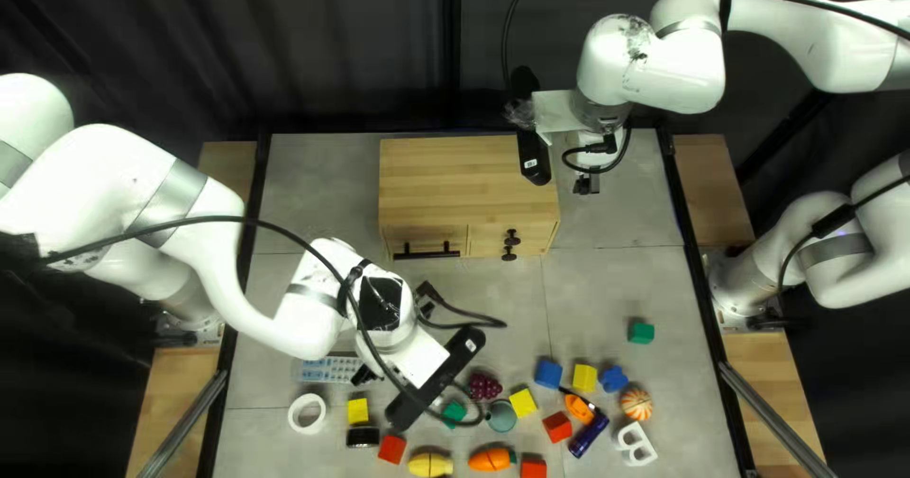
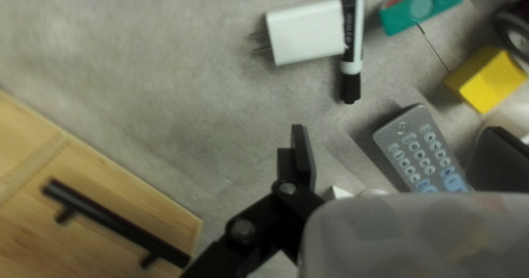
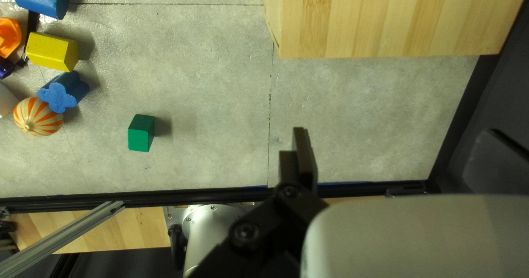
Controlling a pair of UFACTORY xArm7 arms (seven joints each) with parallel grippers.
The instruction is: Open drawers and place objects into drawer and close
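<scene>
1. Wooden cabinet, upper middle of top left view; front faces the near edge; drawers look closed; bar handle on its left half, two knobs on its right half.
2. Left gripper: fingers apart, nothing between; the nearer one to the bar handle, which lies off beside it, past the finger on the side away from the remote.
3. Bar long axis runs left-right in top left view; slants to the left gripper's closing line, nearer along than across; likely needs a wrist turn before grasping or hooking.
4. Right gripper: fingers apart, empty; right of the cabinet in top left view, knob side.
5. Likely step: open a drawer first; green block loose at centre right, top left view.
</scene>
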